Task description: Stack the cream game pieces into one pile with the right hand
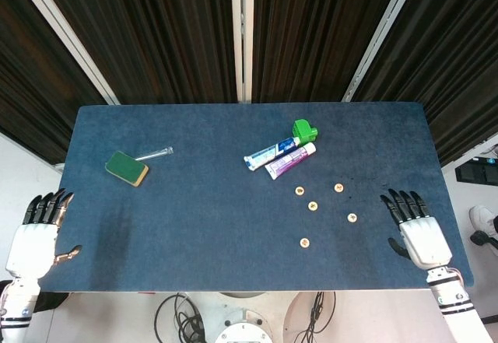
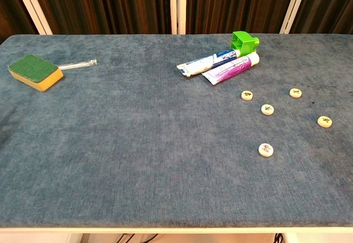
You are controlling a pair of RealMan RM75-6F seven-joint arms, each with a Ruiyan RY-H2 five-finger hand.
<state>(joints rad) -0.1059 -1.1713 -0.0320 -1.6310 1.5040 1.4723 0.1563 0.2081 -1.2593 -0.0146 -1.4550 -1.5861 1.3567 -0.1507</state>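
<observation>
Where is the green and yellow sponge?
In both views the sponge lies on the left part of the blue table, touching or nearly touching the clear tube, far from the toothpaste tubes.

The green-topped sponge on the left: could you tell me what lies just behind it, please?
A clear thin tube lies behind the sponge, pointing right. Its near end meets the sponge's far edge; whether it tucks underneath cannot be seen.
</observation>
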